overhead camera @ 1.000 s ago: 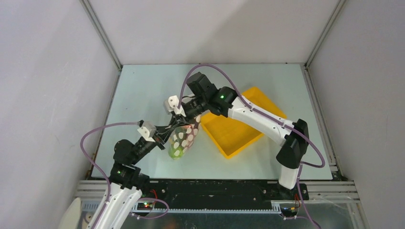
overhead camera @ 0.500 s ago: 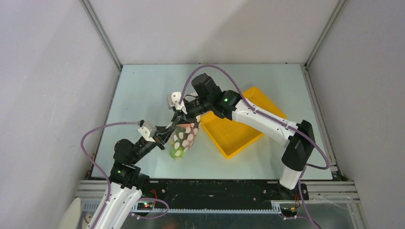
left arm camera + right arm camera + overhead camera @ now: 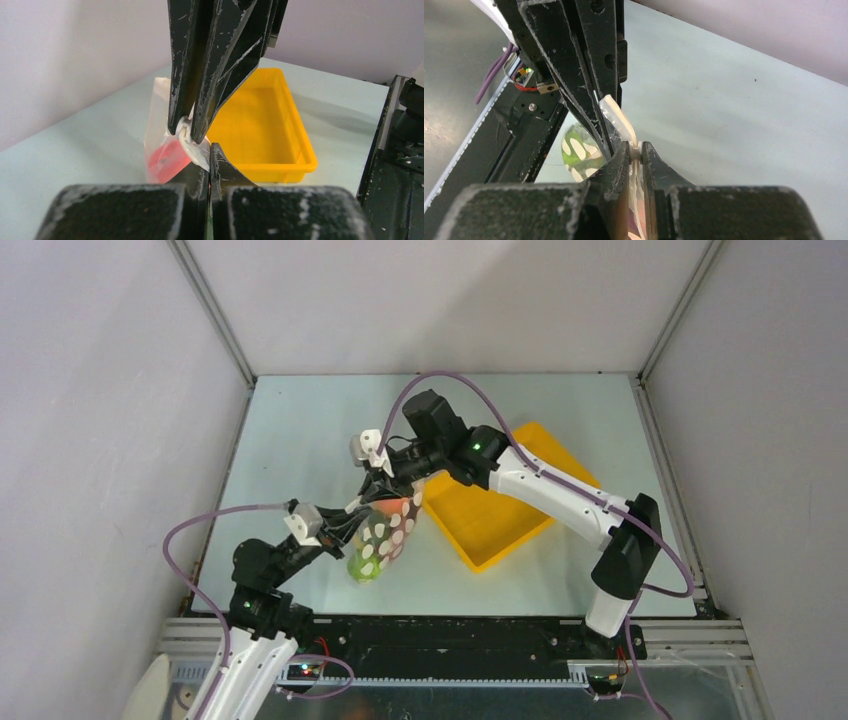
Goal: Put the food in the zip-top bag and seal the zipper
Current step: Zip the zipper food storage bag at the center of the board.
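Shifted slightly toward the left base since a second earlier, the clear, white-dotted plastic zip-top bag hangs over the desk beside the yellow rectangular tray. Left pincer and right pincer are each clamped on its narrow white zipper strip, fingertips almost meeting. Green and red toy food shows inside its lower end.
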